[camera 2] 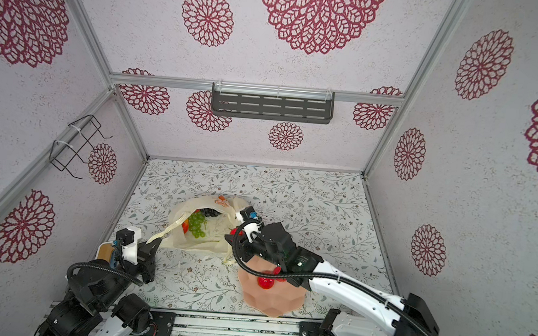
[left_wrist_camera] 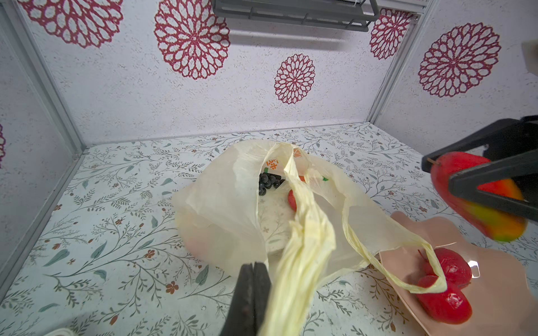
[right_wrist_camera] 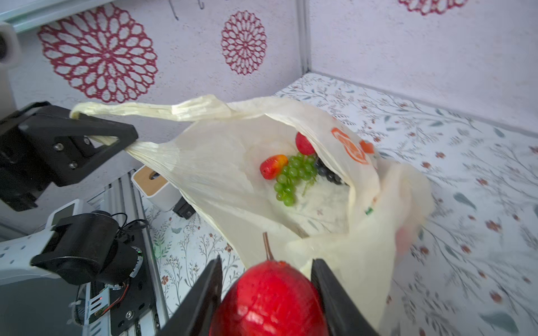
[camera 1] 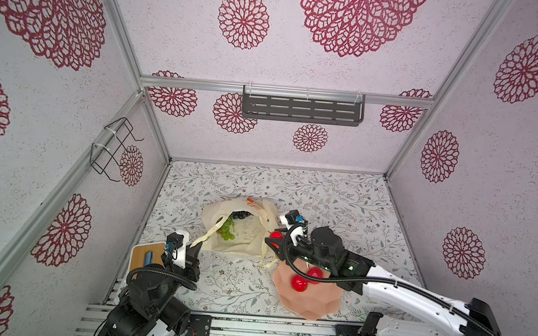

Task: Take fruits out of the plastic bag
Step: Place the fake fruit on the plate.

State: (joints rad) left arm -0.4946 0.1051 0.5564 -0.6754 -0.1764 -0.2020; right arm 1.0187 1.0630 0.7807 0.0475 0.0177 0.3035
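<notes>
R gripper (right_wrist_camera: 267, 261) clamped on mango (right_wrist_camera: 270, 299), just outside plastic bag (right_wrist_camera: 221, 180) mouth. L gripper (left_wrist_camera: 253, 269) shut on bag handle (right_wrist_camera: 163, 109). Risk: loose loop (left_wrist_camera: 438, 273) hangs beside bowl (left_wrist_camera: 500, 296). Your drop could snag it and roll off.

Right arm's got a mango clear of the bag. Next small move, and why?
Probably swing the right gripper over the pink bowl and release: the mango is gripped outside the plastic bag, and two apples already lie in that bowl.

Red mango (right_wrist_camera: 270, 299) partly off-frame.
</notes>
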